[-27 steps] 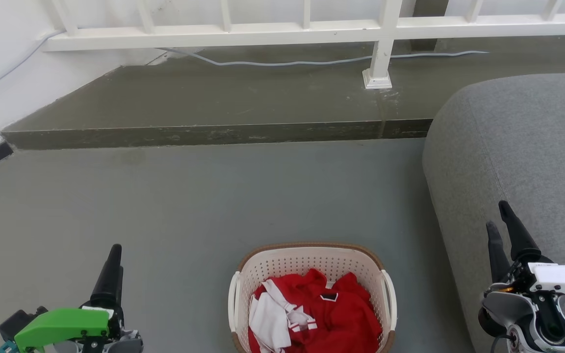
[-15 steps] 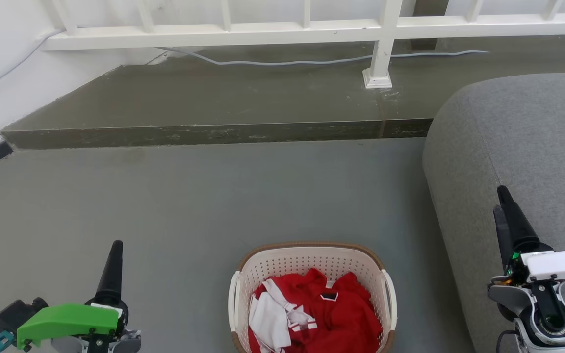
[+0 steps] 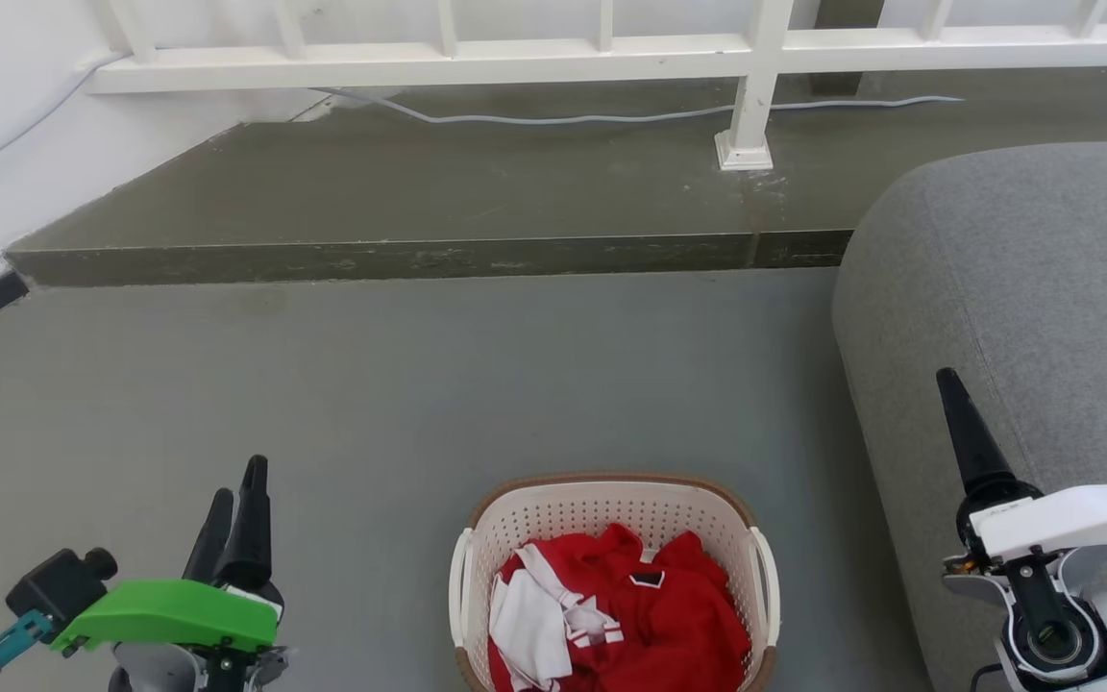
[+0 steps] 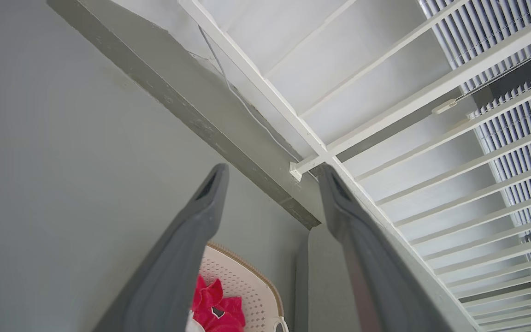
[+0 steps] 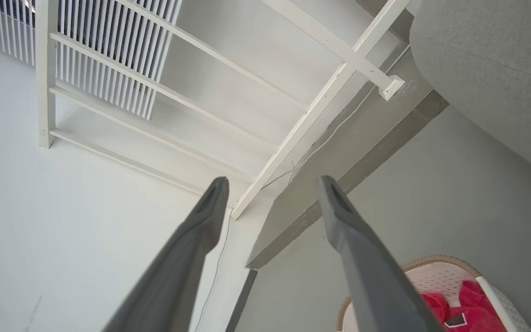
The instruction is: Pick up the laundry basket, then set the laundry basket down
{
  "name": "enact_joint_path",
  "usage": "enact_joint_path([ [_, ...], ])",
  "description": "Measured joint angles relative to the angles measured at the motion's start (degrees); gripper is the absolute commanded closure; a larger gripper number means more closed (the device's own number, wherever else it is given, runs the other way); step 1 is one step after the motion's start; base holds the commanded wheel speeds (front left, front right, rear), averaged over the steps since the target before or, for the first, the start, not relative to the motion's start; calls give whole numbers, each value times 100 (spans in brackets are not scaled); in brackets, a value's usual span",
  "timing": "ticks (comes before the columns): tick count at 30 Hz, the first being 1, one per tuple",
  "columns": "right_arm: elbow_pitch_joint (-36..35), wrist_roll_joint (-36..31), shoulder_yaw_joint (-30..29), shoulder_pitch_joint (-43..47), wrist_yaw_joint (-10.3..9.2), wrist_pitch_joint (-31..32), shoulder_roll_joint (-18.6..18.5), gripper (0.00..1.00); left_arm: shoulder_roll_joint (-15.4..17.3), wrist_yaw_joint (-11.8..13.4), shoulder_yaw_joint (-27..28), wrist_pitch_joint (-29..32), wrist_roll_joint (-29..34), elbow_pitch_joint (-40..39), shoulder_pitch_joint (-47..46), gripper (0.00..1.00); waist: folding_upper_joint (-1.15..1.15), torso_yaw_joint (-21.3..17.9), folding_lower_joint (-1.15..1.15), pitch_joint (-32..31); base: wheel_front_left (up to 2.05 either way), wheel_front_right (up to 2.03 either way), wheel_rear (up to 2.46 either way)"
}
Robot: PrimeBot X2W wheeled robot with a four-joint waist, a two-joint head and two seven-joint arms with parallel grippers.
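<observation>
Midway between left gripper (image 3: 237, 479) and right gripper (image 5: 272, 180), both with fingers spread: laundry basket (image 3: 563, 509), touching neither.

The laundry basket (image 3: 611, 509) on floor (image 3: 419, 384), left of sofa (image 3: 1024, 288).

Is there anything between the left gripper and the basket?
Nothing visible stands in the way. Only floor lies between the left gripper and the basket, which stands to that gripper's right.

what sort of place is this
Likely a home living area, perhaps staged: a grey sofa, a laundry basket holding red clothes on the floor, and a white railing along a raised step.
</observation>
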Motion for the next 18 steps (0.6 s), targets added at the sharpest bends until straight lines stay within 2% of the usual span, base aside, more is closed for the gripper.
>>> enact_joint_path([
  [18, 41, -1526, 180, -117, 2, -350, -16, 0, -7, 230, -224, -328, 1547, -298, 1, 0, 0, 18, 0, 11, 0, 0, 0],
])
